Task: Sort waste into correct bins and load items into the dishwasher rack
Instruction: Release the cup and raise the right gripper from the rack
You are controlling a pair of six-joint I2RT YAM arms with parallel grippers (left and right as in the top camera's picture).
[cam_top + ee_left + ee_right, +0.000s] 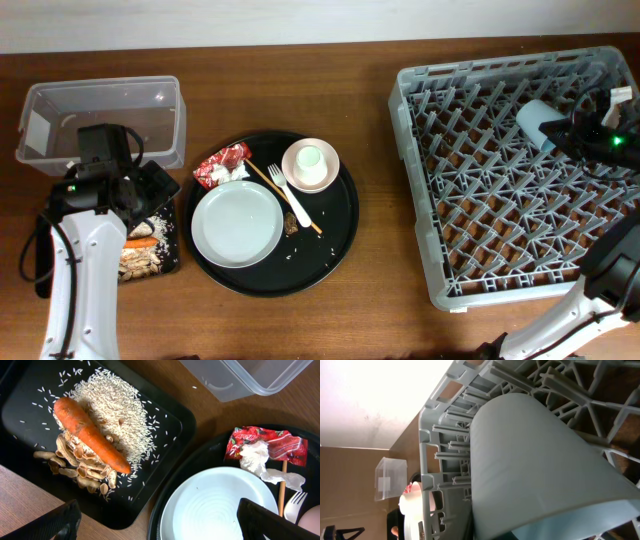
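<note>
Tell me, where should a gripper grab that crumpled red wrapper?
Probably from straight above, pinching the raised bunch where the white tissue sits on the red wrapper. It lies low on the round black tray, close by the plate, so a sideways approach looks crowded; the crumpled middle offers folds to grip.

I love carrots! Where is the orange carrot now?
Left wrist view: the carrot lies on the flat black tray on the left side, atop white rice, beside beige scraps.

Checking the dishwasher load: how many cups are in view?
2: a light blue cup at the rack's far right; a white cup inside the bowl on the round tray.
</note>
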